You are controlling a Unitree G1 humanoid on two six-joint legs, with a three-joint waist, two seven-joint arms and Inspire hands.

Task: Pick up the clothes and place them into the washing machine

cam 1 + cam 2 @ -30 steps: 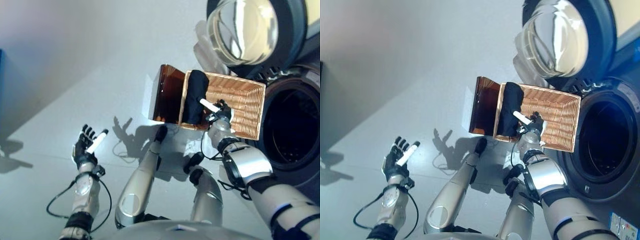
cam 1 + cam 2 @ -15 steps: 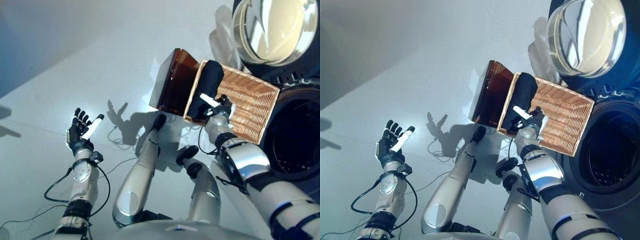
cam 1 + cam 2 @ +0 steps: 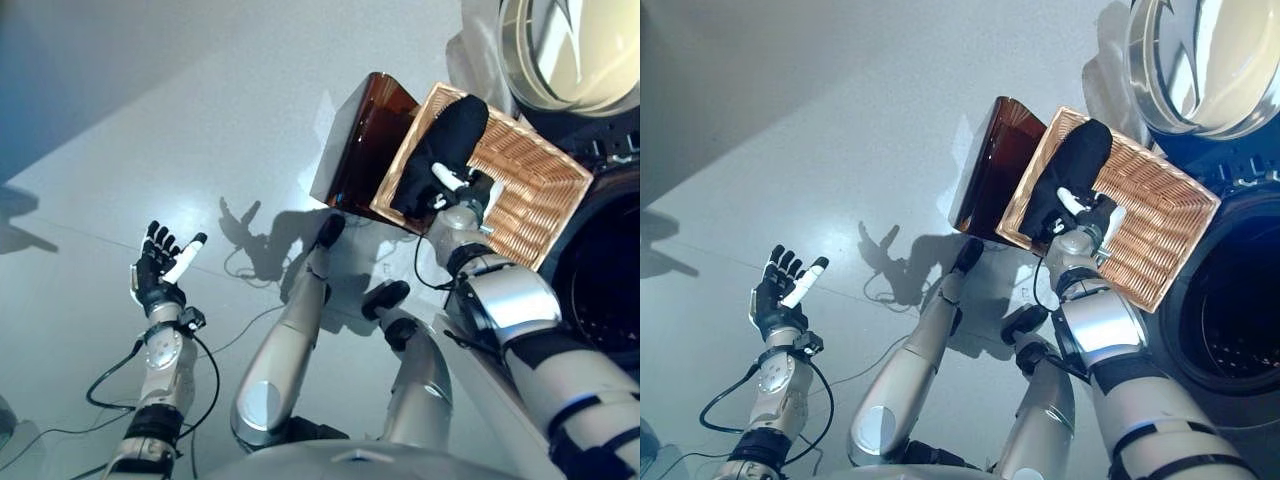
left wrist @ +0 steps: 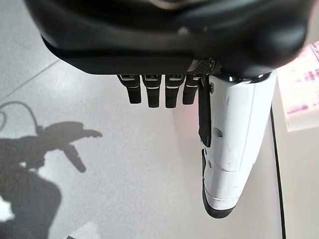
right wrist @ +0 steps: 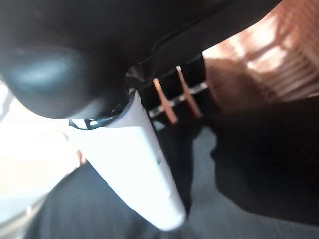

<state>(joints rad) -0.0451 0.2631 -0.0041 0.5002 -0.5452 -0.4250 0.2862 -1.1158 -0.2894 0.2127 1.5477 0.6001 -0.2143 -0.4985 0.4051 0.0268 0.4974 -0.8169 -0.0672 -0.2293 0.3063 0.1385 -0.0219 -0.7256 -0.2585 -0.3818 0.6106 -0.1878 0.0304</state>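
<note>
A black garment [image 3: 440, 150] lies along the left end of the wicker basket [image 3: 530, 175], which rests on a low dark brown box [image 3: 360, 150]. My right hand [image 3: 466, 192] is in the basket, against the garment, with its white thumb [image 5: 149, 169] lying over the dark cloth [image 5: 249, 169]. My left hand [image 3: 160, 275] is held out over the floor far to the left, open and empty, with straight fingers [image 4: 149, 92] and a white thumb [image 4: 232, 144]. The washing machine's drum opening [image 3: 1235, 320] is just right of the basket.
The machine's round glass door [image 3: 570, 50] stands open above the basket. Grey floor [image 3: 200, 120] spreads to the left and beyond the box.
The whole picture has shifted, so the camera has moved. My right hand stays on the black garment in the basket and my left hand stays open.
</note>
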